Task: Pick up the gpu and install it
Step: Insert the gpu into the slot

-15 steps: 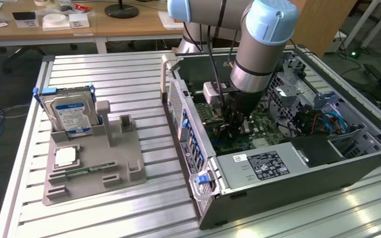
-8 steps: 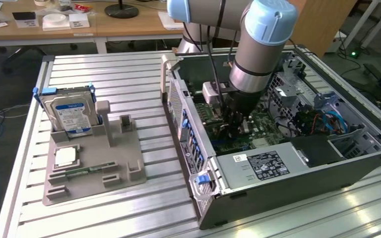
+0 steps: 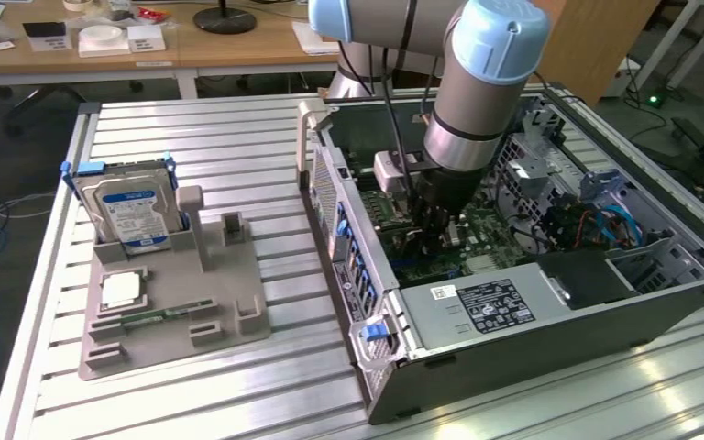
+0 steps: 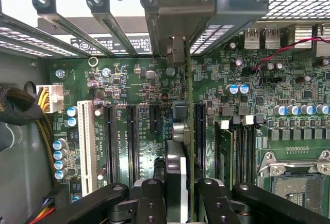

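In the wrist view I see the gpu [image 4: 190, 105] edge-on, a thin green board standing upright over the motherboard [image 4: 139, 84]. Its pale metal end bracket [image 4: 178, 25] lies against the case's rear slot openings. My gripper [image 4: 180, 198] is shut on the card, with a black finger [image 4: 150, 198] on either side. The card's lower edge runs between the black expansion slots [image 4: 198, 136]; whether it sits in one I cannot tell. In the exterior view my gripper [image 3: 432, 225] reaches down into the open computer case [image 3: 340, 229].
A grey fixture [image 3: 224, 302] on the slatted table holds a hard drive [image 3: 132, 206], a processor chip [image 3: 122, 291] and a memory stick [image 3: 162, 316]. Inside the case are the power supply [image 3: 480, 307], sleeved cables [image 4: 20, 108] and the processor socket [image 4: 296, 182].
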Action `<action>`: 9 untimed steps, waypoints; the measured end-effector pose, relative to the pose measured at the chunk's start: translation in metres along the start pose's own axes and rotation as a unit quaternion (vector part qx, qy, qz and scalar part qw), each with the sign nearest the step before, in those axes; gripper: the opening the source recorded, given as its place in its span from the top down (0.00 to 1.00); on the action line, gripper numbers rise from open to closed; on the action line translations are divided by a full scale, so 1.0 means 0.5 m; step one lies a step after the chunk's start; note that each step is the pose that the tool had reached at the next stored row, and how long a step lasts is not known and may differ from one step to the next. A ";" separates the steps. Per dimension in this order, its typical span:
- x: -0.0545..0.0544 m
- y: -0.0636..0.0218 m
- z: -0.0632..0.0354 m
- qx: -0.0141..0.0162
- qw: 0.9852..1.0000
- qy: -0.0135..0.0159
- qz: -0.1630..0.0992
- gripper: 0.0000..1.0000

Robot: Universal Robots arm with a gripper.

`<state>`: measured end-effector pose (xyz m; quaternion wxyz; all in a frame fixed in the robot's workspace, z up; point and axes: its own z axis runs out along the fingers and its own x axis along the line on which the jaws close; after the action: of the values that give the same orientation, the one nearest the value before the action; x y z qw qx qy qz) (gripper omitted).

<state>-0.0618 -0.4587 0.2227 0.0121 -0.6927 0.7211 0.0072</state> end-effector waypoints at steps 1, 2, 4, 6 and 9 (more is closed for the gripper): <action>0.000 0.000 0.000 0.000 1.000 0.000 0.000 0.71; 0.000 0.000 0.000 0.000 1.000 0.000 0.000 0.71; 0.000 0.000 0.001 0.000 1.000 0.000 0.000 0.71; 0.000 0.000 0.004 0.000 1.000 0.000 0.000 0.71; 0.000 0.000 0.006 0.000 1.000 0.000 0.000 0.71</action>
<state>-0.0618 -0.4587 0.2197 0.0118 -0.6927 0.7211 0.0074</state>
